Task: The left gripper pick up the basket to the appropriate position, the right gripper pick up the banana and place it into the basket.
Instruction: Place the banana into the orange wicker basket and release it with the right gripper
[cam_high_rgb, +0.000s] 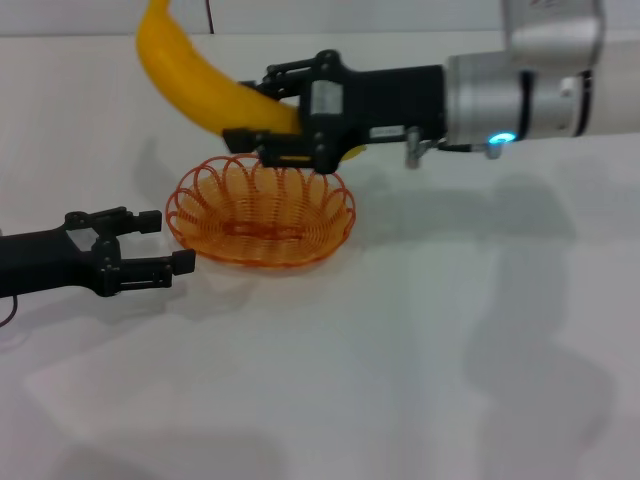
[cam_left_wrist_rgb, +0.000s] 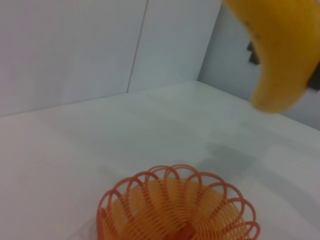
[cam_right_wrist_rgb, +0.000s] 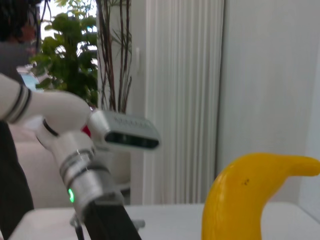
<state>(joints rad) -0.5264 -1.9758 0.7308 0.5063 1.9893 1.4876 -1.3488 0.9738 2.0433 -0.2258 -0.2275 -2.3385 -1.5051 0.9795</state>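
Note:
My right gripper (cam_high_rgb: 262, 105) reaches in from the right and is shut on the yellow banana (cam_high_rgb: 185, 75), holding it in the air over the far rim of the basket. The banana's long end sticks up and to the left. The banana (cam_left_wrist_rgb: 285, 50) also hangs above the basket in the left wrist view, and the banana (cam_right_wrist_rgb: 240, 205) fills the lower corner of the right wrist view. The orange wire basket (cam_high_rgb: 262, 262) rests on the white table with nothing in it; the basket (cam_left_wrist_rgb: 175, 210) shows close in the left wrist view. My left gripper (cam_high_rgb: 168, 242) lies low at the basket's left rim, open and holding nothing.
The white table (cam_high_rgb: 420, 380) stretches out in front and to the right of the basket. White wall panels (cam_left_wrist_rgb: 75, 45) stand behind it. A potted plant (cam_right_wrist_rgb: 75, 45) and a pale curtain (cam_right_wrist_rgb: 185, 75) are in the background.

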